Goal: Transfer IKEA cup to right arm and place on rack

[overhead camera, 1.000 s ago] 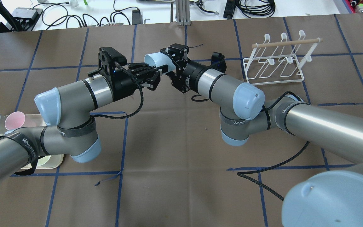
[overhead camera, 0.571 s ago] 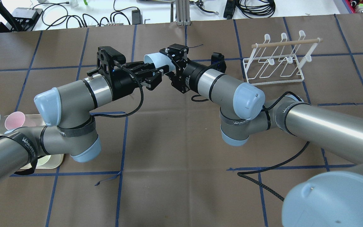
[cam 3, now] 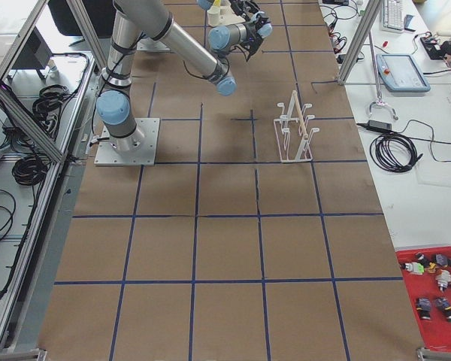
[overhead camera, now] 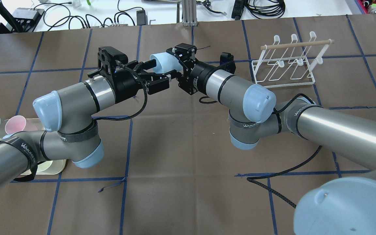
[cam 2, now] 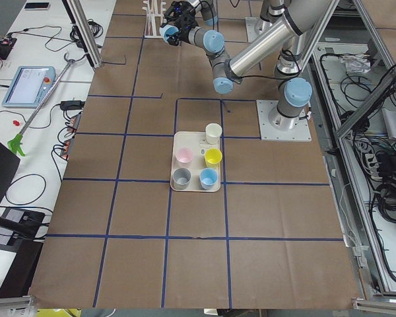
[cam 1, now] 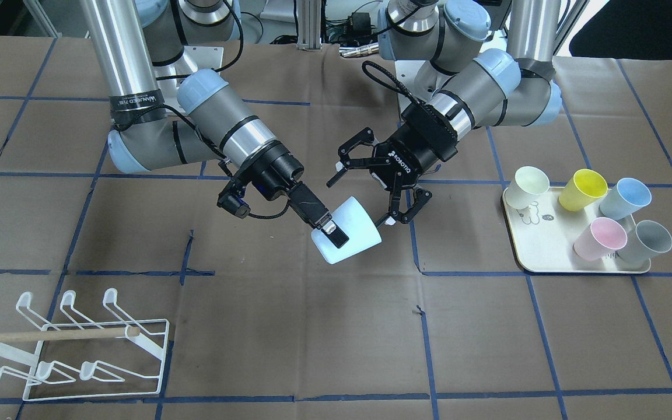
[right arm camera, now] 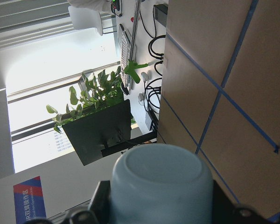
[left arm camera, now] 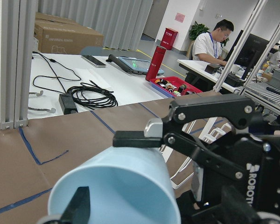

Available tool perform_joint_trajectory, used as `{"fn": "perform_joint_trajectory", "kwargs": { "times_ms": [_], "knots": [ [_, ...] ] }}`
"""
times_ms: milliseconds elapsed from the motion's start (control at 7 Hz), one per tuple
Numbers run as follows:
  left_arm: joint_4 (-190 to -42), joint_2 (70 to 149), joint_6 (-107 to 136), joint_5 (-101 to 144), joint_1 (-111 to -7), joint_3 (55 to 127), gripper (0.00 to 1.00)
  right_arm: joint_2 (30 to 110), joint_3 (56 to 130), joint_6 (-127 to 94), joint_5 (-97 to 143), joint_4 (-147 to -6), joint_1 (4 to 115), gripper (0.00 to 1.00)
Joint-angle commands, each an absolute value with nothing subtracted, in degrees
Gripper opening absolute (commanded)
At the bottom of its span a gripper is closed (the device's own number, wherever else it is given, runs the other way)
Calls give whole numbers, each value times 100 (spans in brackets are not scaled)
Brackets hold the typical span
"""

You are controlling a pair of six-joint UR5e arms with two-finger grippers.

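The pale blue IKEA cup (cam 1: 347,239) hangs on its side above the table's middle, mouth toward my left gripper. My right gripper (cam 1: 339,233) is shut on the cup near its base; this also shows in the overhead view (overhead camera: 175,67). The cup's base shows in the lower middle of the right wrist view (right arm camera: 161,182). My left gripper (cam 1: 364,201) is open, its fingers spread on either side of the cup's mouth end (left arm camera: 116,191) without pressing it. The white wire rack (cam 1: 67,344) with a wooden dowel (overhead camera: 284,65) stands apart on the table, beyond the right arm.
A cream tray (cam 1: 522,256) holds several coloured cups on the left arm's side, also in the exterior left view (cam 2: 195,185). A black cable (overhead camera: 273,182) hangs from the right arm above the brown mat.
My left gripper's fingers have spread apart and let go of the cup. The cup stays in the right gripper and both have hardly moved.
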State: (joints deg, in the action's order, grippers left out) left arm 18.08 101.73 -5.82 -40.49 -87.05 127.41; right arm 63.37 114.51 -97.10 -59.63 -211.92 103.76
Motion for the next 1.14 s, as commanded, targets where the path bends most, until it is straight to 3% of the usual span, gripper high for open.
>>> {"fn": "perform_joint_trajectory", "kwargs": {
  "times_ms": [0,143,571,714,1000],
  "knots": [
    [1802,9994,-554,-4296,-8518,12840,99,6363,11426,-9015,-5968,-21208,10205,29],
    [1750,9671,-554,-4463,-8299,12945,99,6381,11426,-8182,-5976,-21243,9960,23],
    [779,8862,-580,-4746,-7630,13237,99,6416,11426,-4383,-6117,-21174,9292,20],
    [-88,8555,-580,-5016,-7629,13045,99,6416,11417,-3272,-6317,-21173,9168,20],
    [-2815,8166,-571,-5721,-7734,11907,99,6425,11277,-1932,-7046,-21243,9001,20]
  ]
}}
